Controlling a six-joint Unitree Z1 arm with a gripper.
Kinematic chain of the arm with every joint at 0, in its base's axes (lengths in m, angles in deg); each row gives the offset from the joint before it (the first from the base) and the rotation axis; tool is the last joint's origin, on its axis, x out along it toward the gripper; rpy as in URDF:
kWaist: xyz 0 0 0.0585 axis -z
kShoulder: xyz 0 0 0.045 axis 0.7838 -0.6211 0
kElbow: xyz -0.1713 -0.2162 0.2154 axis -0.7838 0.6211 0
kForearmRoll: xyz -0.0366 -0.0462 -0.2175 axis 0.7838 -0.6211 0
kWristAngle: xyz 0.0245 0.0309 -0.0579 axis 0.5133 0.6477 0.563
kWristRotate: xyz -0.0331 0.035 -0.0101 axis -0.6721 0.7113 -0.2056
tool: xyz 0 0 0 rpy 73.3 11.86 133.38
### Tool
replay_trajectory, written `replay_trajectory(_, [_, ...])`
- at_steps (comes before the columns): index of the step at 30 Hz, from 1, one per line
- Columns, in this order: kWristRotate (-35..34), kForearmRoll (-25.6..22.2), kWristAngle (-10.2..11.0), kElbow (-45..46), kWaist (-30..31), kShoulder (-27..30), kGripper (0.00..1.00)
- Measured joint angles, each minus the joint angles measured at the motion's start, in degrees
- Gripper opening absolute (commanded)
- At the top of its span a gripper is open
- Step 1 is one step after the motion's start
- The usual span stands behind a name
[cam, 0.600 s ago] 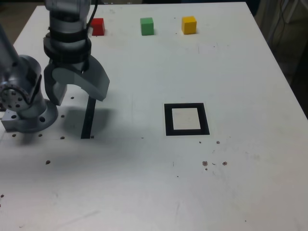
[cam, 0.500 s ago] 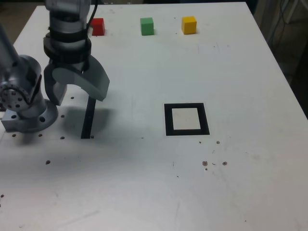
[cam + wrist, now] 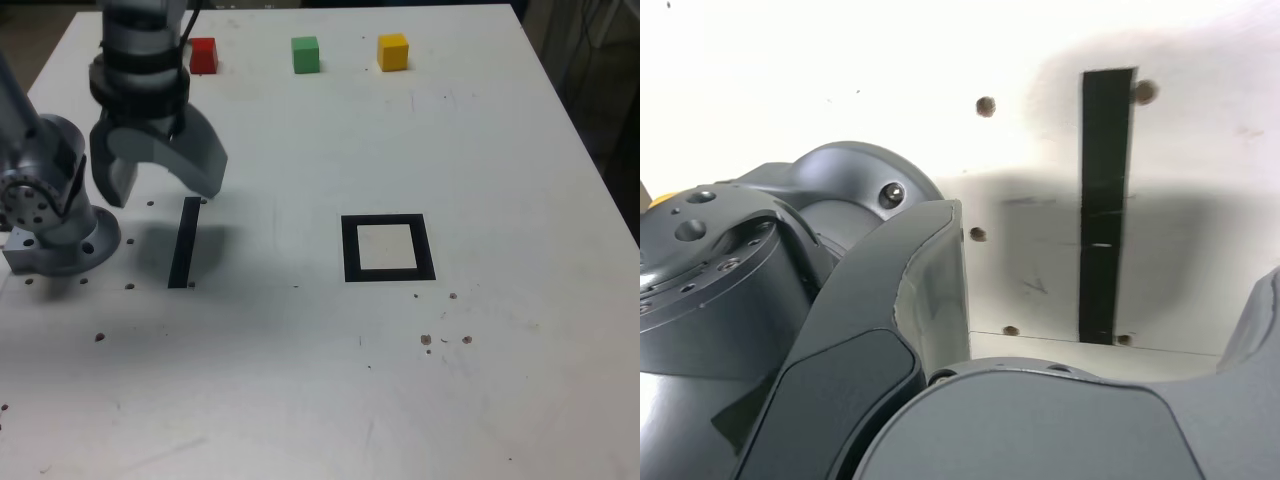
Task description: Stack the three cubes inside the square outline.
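Jaws spread and empty, the gripper hangs near its base; three cubes wait untouched, well apart from the square outline.

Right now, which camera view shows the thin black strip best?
The wrist view: the black strip is a narrow upright band, nearly unobstructed, between the open gripper's fingers. The exterior view shows it whole but small, below the gripper.

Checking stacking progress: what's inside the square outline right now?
Only its bare cream centre shows inside the square outline; no cube. Nothing covers it.
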Motion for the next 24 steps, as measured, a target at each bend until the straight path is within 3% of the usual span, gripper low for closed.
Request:
replay_trajectory(8, [3.61,-2.56,1.99,-5.7,-4.55,0.66,1.0])
replay_trajectory(24, [13.55,-8.07,6.01,-14.15,-20.09,-1.08,1.0])
